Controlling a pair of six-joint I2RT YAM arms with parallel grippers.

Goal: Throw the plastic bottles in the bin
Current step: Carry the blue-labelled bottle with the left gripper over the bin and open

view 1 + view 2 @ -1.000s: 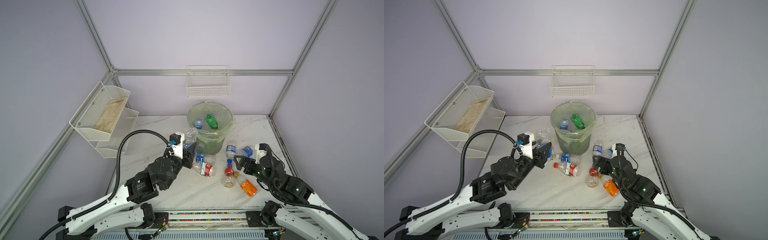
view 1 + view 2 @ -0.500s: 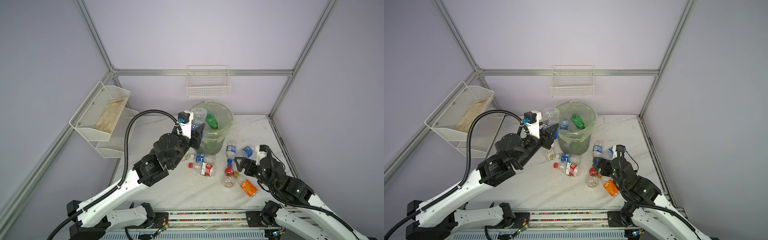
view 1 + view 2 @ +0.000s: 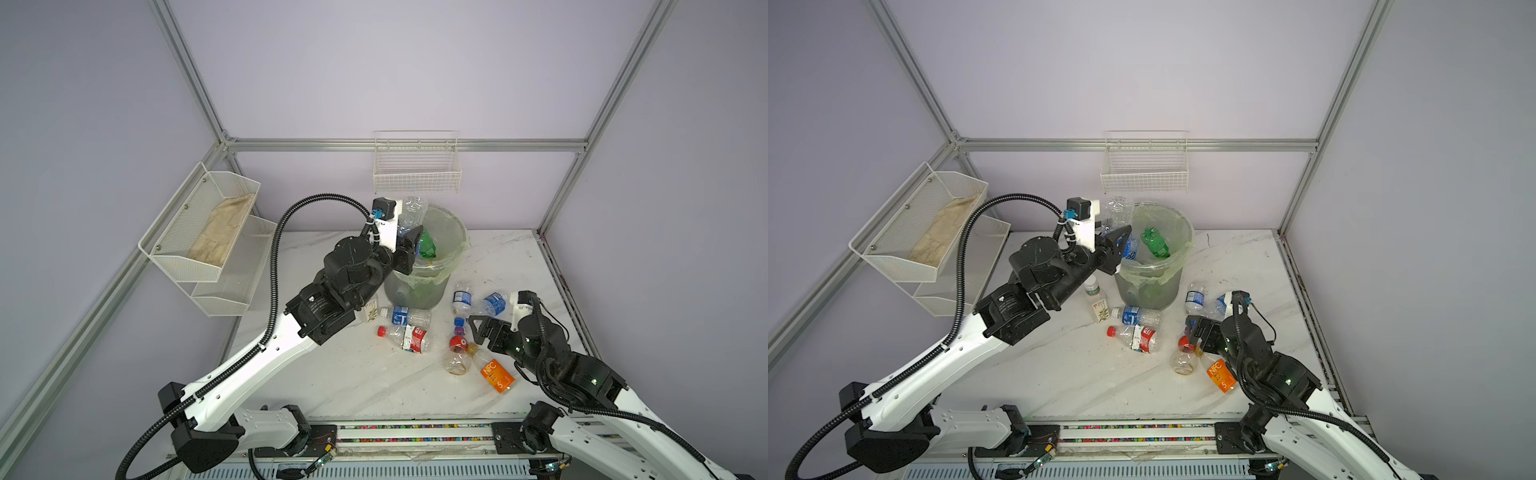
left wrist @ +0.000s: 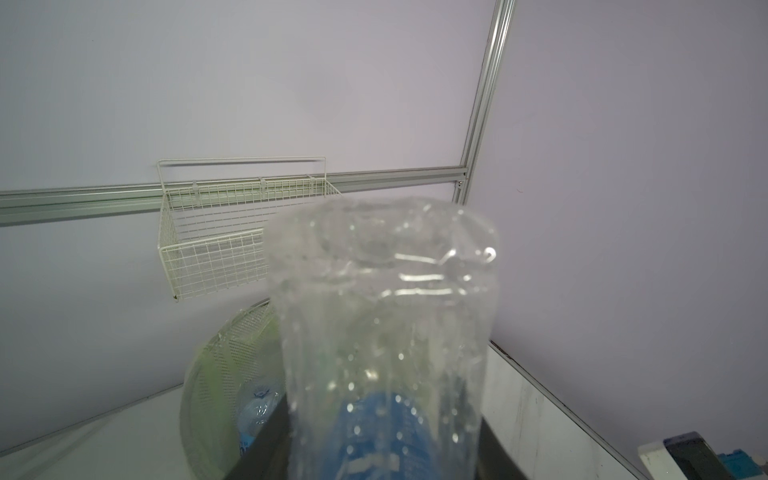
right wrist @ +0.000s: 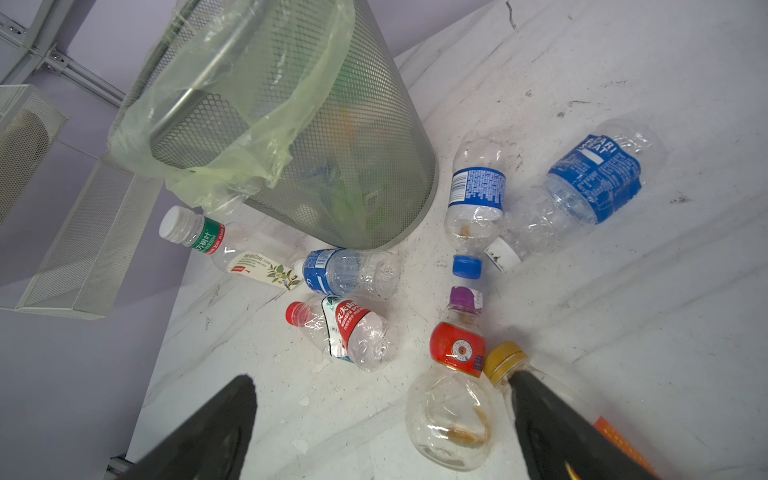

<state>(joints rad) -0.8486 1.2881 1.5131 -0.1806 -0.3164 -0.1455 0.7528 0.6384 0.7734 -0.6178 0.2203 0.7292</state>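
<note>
Jaws of the left gripper (image 3: pixel 409 245) are clamping the lower part of a clear bottle with a blue label (image 3: pixel 412 212), which is standing upright in the grip with its bare clear end topmost. The left arm is holding this bottle raised at the left edge of the bin (image 3: pixel 415 286), above the liner-covered rim; whether it is hanging fully over the opening cannot be told. In the left wrist view the bottle's clear body is filling the middle of the picture, with the bin's rim showing behind it. A green bottle (image 3: pixel 427 247) is lying inside the bin, with a blue-labelled one beside it.

The right gripper (image 3: pixel 476 331) is hovering low over the table (image 3: pixel 332 374) with its jaws spread wide and nothing between them. Just beside it, a round-bellied bottle with a red label and purple cap (image 5: pixel 455 374) is lying next to an orange bottle with a yellow cap (image 3: pixel 492 372); one finger is overlapping the orange bottle in the right wrist view, but contact cannot be judged. Farther out, a red-capped bottle (image 5: pixel 349 332), a blue-labelled bottle (image 5: pixel 345 272) against the bin's base, a white-capped bottle (image 5: pixel 232 249), a blue-capped bottle (image 5: pixel 473 199) and a larger blue-labelled bottle (image 5: pixel 582 183) are lying scattered around the bin.
</note>
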